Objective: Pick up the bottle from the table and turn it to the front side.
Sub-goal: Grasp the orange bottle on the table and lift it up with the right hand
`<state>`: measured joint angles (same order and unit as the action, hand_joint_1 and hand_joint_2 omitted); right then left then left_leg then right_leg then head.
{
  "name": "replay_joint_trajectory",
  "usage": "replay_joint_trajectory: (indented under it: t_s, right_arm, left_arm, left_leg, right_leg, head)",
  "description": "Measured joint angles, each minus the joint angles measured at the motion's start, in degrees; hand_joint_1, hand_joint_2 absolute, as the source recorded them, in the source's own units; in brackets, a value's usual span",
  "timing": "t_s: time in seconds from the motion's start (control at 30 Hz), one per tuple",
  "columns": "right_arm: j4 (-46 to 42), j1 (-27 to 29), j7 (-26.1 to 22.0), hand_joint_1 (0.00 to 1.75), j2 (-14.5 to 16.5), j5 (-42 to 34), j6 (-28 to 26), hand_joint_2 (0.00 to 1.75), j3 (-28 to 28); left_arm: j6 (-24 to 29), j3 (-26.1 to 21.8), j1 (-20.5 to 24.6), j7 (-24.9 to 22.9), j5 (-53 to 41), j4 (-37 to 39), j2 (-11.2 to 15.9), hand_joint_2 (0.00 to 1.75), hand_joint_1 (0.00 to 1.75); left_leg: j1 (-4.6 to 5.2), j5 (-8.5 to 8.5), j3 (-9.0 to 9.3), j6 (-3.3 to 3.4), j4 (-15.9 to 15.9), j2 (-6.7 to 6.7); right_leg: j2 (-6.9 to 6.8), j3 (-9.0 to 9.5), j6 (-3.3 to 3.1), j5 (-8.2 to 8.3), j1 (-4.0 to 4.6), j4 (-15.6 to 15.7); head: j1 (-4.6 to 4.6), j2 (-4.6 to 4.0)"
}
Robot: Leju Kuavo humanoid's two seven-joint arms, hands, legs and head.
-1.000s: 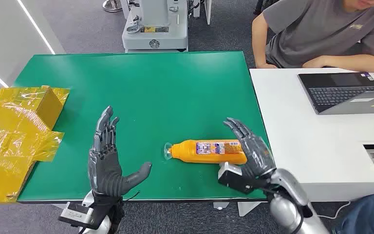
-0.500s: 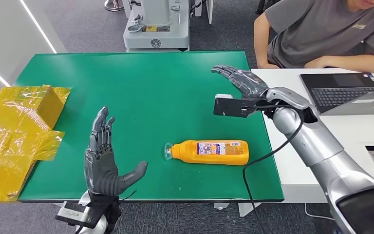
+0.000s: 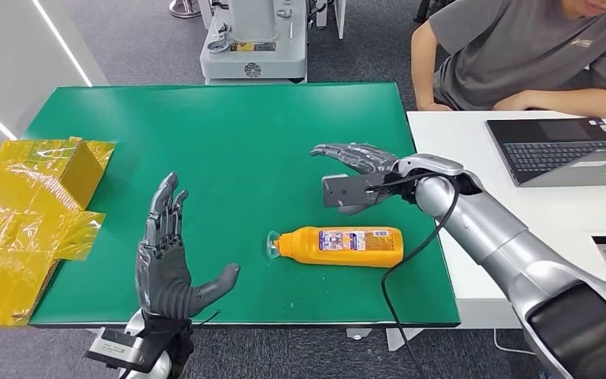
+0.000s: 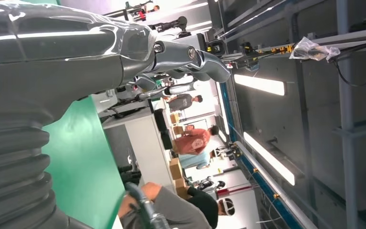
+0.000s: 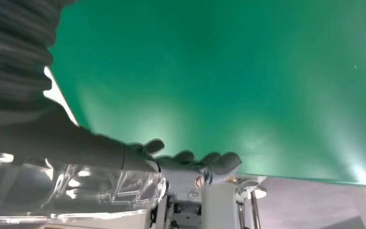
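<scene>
orange plastic bottle (image 3: 339, 246) lies on its side on the green table (image 3: 229, 134), cap toward 9 o'clock; right hand (image 3: 355, 162) hovers at its 12 o'clock, spread and empty, left hand (image 3: 170, 260) likewise; advise gripping mid-body before lifting.

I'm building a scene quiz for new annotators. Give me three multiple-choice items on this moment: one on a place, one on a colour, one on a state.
1. Where does the orange bottle lie?
A. green table
B. white desk
C. floor
2. What colour is the crumpled film at the table's left edge?
A. blue
B. yellow
C. red
3. How is the bottle placed?
A. upright
B. held in a hand
C. lying on its side

Key: 1 A, it rests on the green surface; 2 B, the film is yellow; 3 C, it lies flat, with the right hand hovering beyond it and the left hand apart, both empty.
</scene>
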<state>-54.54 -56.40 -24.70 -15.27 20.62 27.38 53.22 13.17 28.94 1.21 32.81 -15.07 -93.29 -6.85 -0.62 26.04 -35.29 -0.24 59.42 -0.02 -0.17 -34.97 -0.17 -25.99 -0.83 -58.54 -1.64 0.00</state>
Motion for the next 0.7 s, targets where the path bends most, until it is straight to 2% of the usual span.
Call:
replay_joint_trajectory:
  t_s: [0.7]
  right_arm:
    - [5.53, 3.38, 0.58, 0.00, -0.36, -0.41, -1.57, 1.75, 6.64]
  left_arm:
    - [0.01, 0.00, -0.01, -0.96, 0.33, -0.27, -0.06, 1.75, 0.00]
  left_leg:
    - [0.01, 0.01, 0.00, 0.00, 0.00, 0.02]
  right_leg:
    - [0.02, -0.03, 0.00, 0.00, -0.01, 0.03]
  head:
    - [0.00, 0.00]
